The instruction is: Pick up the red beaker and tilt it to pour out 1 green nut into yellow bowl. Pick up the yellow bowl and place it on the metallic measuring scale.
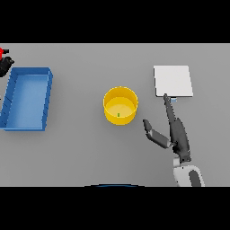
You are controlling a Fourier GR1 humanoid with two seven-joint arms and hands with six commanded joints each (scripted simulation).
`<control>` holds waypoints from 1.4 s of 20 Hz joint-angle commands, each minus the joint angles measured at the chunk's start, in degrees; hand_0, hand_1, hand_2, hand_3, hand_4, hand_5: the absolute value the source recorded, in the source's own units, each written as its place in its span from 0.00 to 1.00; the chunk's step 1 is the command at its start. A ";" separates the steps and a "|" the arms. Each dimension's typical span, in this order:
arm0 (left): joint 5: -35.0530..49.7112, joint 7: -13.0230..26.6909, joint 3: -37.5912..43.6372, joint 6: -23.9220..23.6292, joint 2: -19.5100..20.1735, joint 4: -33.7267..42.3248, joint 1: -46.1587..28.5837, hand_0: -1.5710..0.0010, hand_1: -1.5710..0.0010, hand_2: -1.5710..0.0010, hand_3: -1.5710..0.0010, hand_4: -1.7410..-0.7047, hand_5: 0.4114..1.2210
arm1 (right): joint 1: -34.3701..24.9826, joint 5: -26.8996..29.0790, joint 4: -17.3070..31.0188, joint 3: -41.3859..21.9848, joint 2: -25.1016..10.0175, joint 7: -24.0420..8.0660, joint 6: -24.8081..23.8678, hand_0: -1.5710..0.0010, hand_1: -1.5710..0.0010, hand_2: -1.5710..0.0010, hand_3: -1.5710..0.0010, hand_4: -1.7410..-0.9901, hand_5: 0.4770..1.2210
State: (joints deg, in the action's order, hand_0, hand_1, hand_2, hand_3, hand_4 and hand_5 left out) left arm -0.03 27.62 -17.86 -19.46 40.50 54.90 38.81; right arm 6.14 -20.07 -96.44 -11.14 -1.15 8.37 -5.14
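Now the open right hand [176, 137], fingers [168, 106] straight, lies beside the round yellow bowl [120, 106] holding a green nut [118, 115]; a careless grasp may tip it before the flat metallic scale [173, 81]

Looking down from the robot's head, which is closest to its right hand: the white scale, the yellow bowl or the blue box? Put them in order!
From the right hand:
1. Metallic measuring scale, just beyond its fingertips, at the right.
2. Yellow bowl, to the hand's left, mid-table.
3. Blue box, far across at the left side.
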 commanded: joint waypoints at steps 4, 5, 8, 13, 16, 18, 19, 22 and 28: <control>2.50 0.36 -0.21 -3.79 -0.77 4.16 -4.87 0.00 0.00 0.00 0.03 0.00 0.97 | 0.07 0.96 0.29 0.42 0.01 0.15 0.33 1.00 1.00 1.00 1.00 0.98 0.23; 3.19 1.25 -0.56 -4.14 -0.93 5.10 -5.74 0.00 0.00 0.00 0.02 0.00 0.94 | 0.08 1.19 -0.53 0.22 0.12 -0.37 0.65 1.00 1.00 1.00 1.00 0.98 0.23; 2.97 3.78 -1.52 -5.47 -0.88 8.03 -7.51 0.00 0.00 0.00 0.01 0.00 0.84 | -0.02 0.36 -0.22 0.26 -0.09 0.86 -0.06 1.00 1.00 1.00 1.00 0.97 0.23; 0.67 4.03 -3.62 -4.97 0.88 11.23 -11.22 0.00 0.00 0.01 0.02 0.33 0.54 | 0.06 0.12 -0.29 0.20 -0.10 0.93 -0.26 1.00 1.00 1.00 1.00 0.96 0.21; 1.20 4.59 -4.06 -3.59 2.48 15.16 -12.81 0.11 0.23 0.23 0.28 0.65 0.42 | 0.14 1.17 0.57 0.93 -0.19 1.37 -0.16 1.00 1.00 1.00 1.00 0.98 0.21; 1.61 5.08 -3.97 -2.81 2.32 13.59 -12.88 0.39 0.49 0.48 0.51 0.76 0.35 | -0.23 1.44 0.06 1.31 -0.67 1.06 -0.01 1.00 1.00 1.00 1.00 0.98 0.21; 1.81 4.21 -4.30 -1.09 2.29 12.39 -12.58 0.51 0.59 0.58 0.61 0.79 0.33 | 0.56 1.64 -0.17 1.08 -0.64 1.85 0.25 1.00 1.00 1.00 1.00 0.98 0.21; 0.67 3.21 -5.80 1.43 2.71 10.96 -11.74 0.75 0.79 0.79 0.80 0.87 0.30 | 0.62 0.84 -0.68 0.35 -0.15 1.30 0.07 1.00 1.00 1.00 1.00 0.97 0.22; 0.21 -0.35 -5.92 0.90 2.09 10.10 -11.92 0.93 0.95 0.94 0.95 0.93 0.30 | -0.76 -1.24 -0.46 0.20 -1.59 -2.40 0.25 1.00 1.00 1.00 1.00 0.96 0.22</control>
State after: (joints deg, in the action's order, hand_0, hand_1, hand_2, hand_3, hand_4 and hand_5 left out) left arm 0.18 27.20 -23.78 -18.56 42.59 65.00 26.89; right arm 5.37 -21.31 -96.90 -10.91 -2.77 5.96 -4.91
